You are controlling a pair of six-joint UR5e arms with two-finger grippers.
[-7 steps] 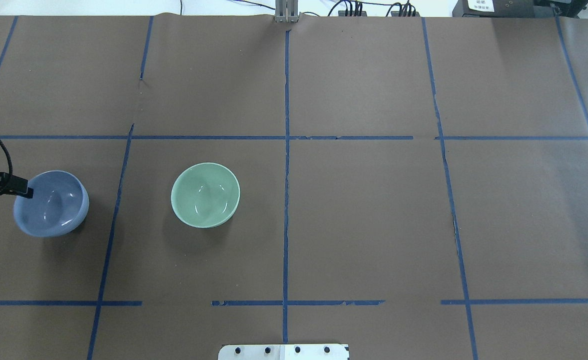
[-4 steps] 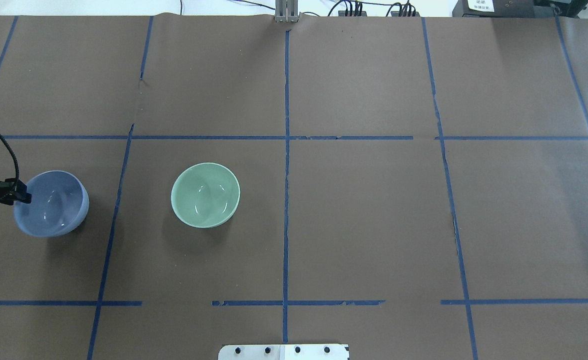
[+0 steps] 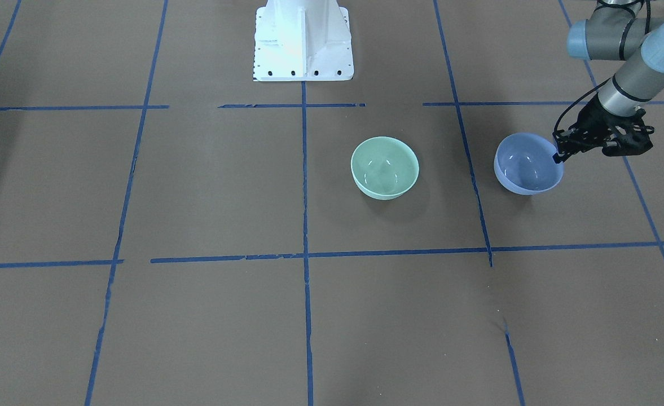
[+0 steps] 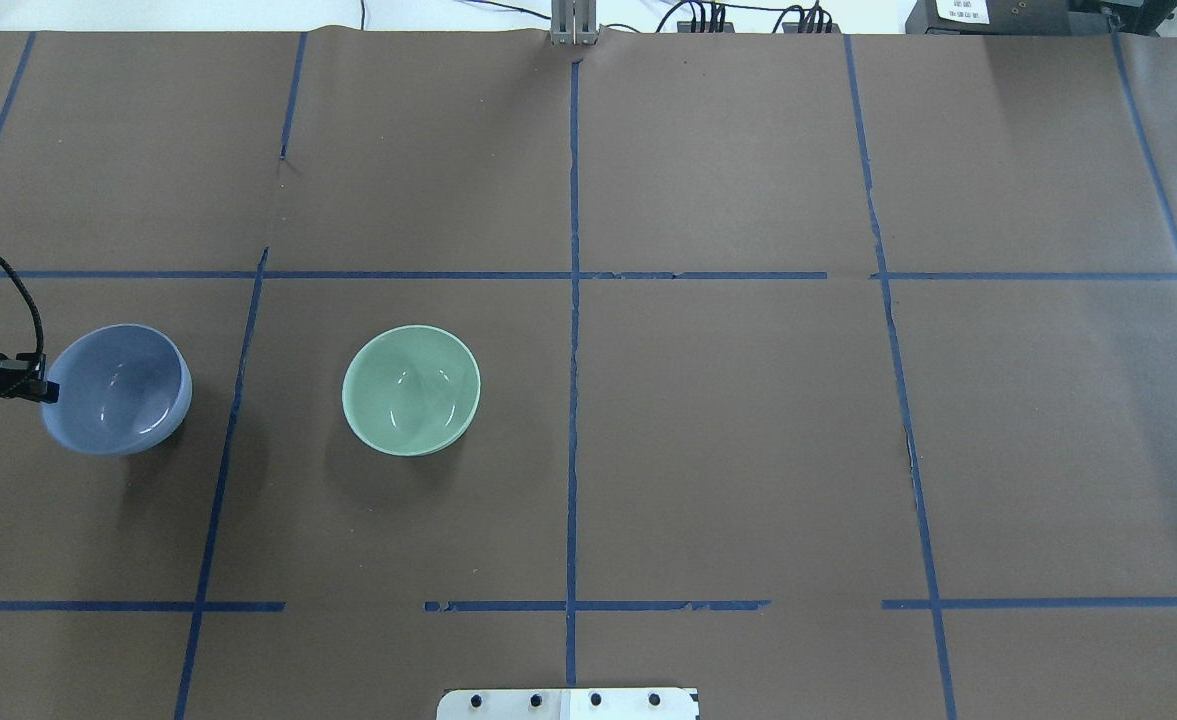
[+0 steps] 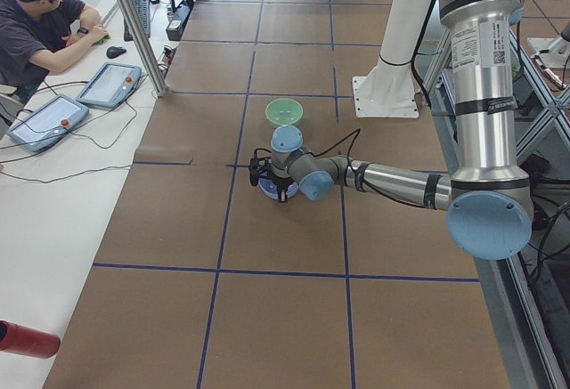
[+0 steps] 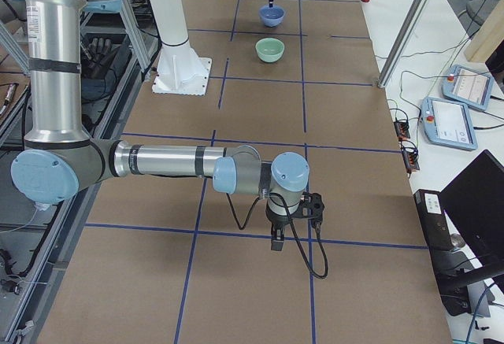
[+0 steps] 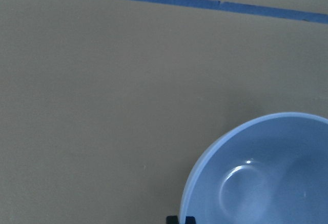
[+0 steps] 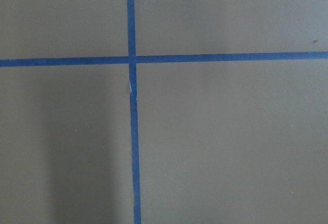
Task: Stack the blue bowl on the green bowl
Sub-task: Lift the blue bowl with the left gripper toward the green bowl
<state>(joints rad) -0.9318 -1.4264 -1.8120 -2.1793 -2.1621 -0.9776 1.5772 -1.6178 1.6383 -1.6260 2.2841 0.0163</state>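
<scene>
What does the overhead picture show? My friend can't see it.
A black left end effector comes in from the left edge and pinches the rim of a small glossy periwinkle-blue bowl. To its right, apart from it, sits an empty small glossy mint-green bowl on a brown paper-covered table crossed by blue tape lines.

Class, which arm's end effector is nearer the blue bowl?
Left. The left end effector grips the blue bowl at its rim; the right end effector hangs far beyond the green bowl.
</scene>
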